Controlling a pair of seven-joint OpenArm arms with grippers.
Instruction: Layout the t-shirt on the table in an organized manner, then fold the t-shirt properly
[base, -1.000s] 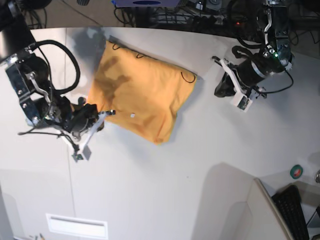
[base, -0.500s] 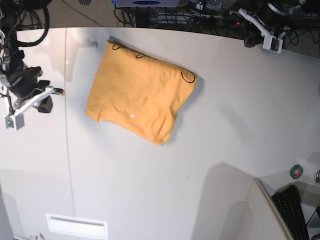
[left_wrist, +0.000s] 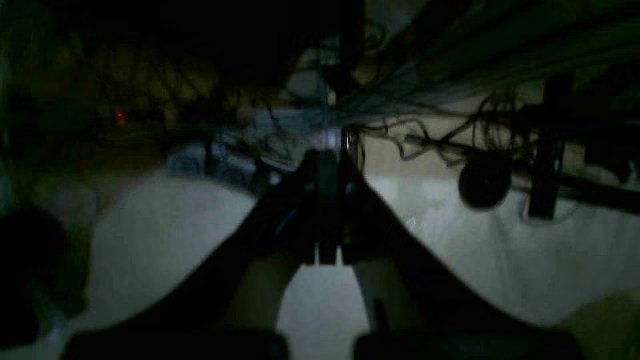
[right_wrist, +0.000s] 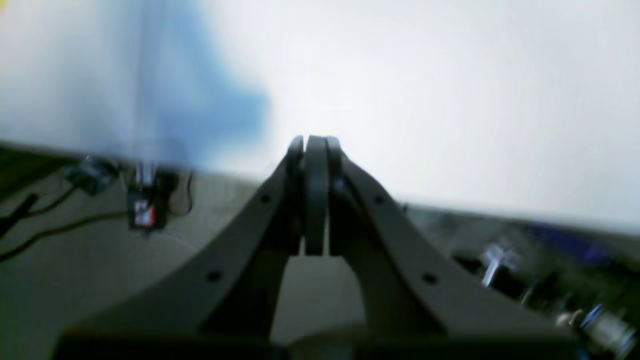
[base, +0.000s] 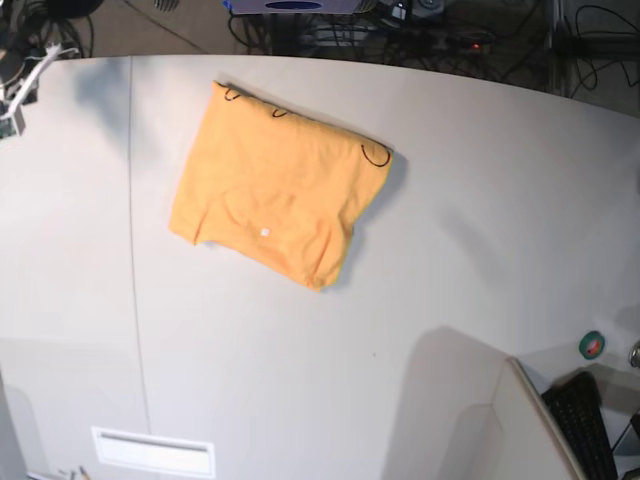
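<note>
The orange-yellow t-shirt (base: 275, 190) lies folded into a rough rectangle on the off-white table (base: 450, 250), its small white tag (base: 265, 232) facing up and dark trim showing along its far edge. Neither gripper touches it. In the base view only a white bit of my right arm (base: 20, 92) shows, at the table's far left corner. The right wrist view has my right gripper (right_wrist: 312, 145) shut and empty, hanging over the table's edge. My left gripper (left_wrist: 327, 160) is also shut and empty, in a dark view of the table's rim and cables.
A thin dark seam (base: 133, 250) runs down the table's left side. At the front right are a green tape roll (base: 592, 344), a black keyboard (base: 585, 425) and a white panel (base: 525, 420). Cables (base: 400, 20) crowd the back edge.
Both arms have pulled away from the shirt to the table's far corners. The left arm has left the base view. The folded shirt has not moved.
</note>
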